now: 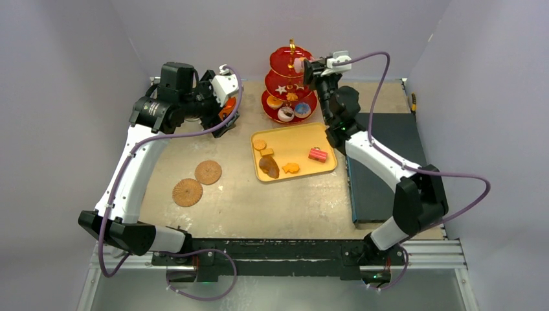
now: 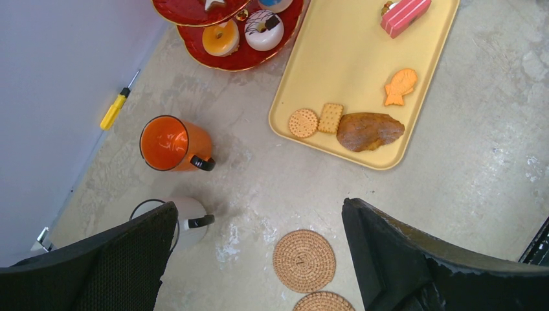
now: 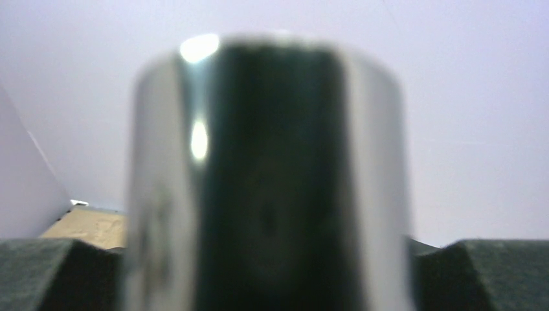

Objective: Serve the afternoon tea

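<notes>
Down at the near edge, two round brown coasters (image 1: 188, 192) lie just beside each other on the worktop (image 1: 259, 207), at about 8 o'clock from the yellow tray (image 1: 291, 139). On to that tray in the middle: a round biscuit (image 2: 303, 122) and a square biscuit (image 2: 331, 118) touch, with a brown bread roll (image 2: 369, 131) right beside them. An orange fish-shaped pastry (image 2: 400, 86) and a pink slice (image 2: 404, 14) sit further along. A dark mat (image 1: 382, 168) lies at 3 o'clock of the tray. Over at 10 o'clock, the left pincer (image 2: 259, 207) hangs above the worktop, its fingers (image 2: 116, 265) spread wide with nothing between them. The white mug (image 2: 191, 217) stands upright, partly hidden behind one finger, and the orange mug (image 2: 171, 144) stands upright just beyond it. A yellow screwdriver (image 2: 116, 109) lies by the wall. At 12 o'clock from the tray stands the red three-tier stand (image 1: 283, 58), with an orange donut (image 2: 220, 39) and a white donut (image 2: 262, 29) on the bottom tier and a white star (image 1: 280, 89) on the middle one. Up by the top tier is the right pincer (image 1: 303, 66). A blurred shiny shape fills its wrist view between the fingers (image 3: 492, 275), too close to name, and the pincer is holding it.
</notes>
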Robot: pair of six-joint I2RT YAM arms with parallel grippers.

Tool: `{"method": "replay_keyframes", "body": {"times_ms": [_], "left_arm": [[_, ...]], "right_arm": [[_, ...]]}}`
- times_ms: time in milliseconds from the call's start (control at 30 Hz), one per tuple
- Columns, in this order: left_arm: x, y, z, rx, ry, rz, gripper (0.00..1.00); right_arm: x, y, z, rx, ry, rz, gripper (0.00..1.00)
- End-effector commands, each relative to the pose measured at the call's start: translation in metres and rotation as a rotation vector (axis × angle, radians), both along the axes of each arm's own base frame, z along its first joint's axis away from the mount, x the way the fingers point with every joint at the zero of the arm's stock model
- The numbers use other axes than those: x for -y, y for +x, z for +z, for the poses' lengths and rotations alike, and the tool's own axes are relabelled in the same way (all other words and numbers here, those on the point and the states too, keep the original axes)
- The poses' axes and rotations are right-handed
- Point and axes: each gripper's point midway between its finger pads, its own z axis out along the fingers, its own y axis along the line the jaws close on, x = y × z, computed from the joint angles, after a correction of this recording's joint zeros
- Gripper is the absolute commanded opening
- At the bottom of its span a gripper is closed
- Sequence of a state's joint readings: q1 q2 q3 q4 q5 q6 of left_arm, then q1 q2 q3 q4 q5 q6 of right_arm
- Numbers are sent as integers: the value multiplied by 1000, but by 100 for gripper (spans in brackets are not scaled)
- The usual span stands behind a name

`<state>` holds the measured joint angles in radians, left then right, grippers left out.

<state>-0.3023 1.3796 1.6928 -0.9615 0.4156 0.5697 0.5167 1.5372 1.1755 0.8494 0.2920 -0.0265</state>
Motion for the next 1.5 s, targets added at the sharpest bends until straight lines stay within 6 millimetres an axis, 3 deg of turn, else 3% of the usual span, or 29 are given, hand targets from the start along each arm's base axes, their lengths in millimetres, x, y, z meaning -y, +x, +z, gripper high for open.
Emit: {"method": "replay_keyframes", "body": {"times_ms": [0, 200, 433, 600, 767, 967, 1100, 1267, 1467], "left_arm": [[2, -1, 18, 50, -14, -14, 98], [2, 0, 18, 52, -13, -12, 98], [1, 1, 17, 51, -8, -8, 98], [0, 2, 17, 55, -5, -4, 99], [0, 3, 18, 57, -6, -4, 99], [2, 1, 21, 55, -18, -6, 99], [1, -1, 22, 58, -21, -4, 99], [1, -2, 23, 57, -26, 0, 98], [1, -1, 22, 50, -40, 18, 99]], "right_arm": [[9, 13, 36, 76, 34, -7, 39], [19, 46, 35, 66, 20, -39, 39], [14, 81, 12, 21, -21, -55, 43], [10, 90, 5, 8, -30, -51, 54], [10, 86, 10, 20, -30, -43, 62], [23, 66, 39, 80, -19, -66, 64], [26, 38, 51, 97, 2, -30, 64], [12, -10, 38, 70, -2, 60, 64], [-25, -61, -7, -8, -35, 153, 63]]}}
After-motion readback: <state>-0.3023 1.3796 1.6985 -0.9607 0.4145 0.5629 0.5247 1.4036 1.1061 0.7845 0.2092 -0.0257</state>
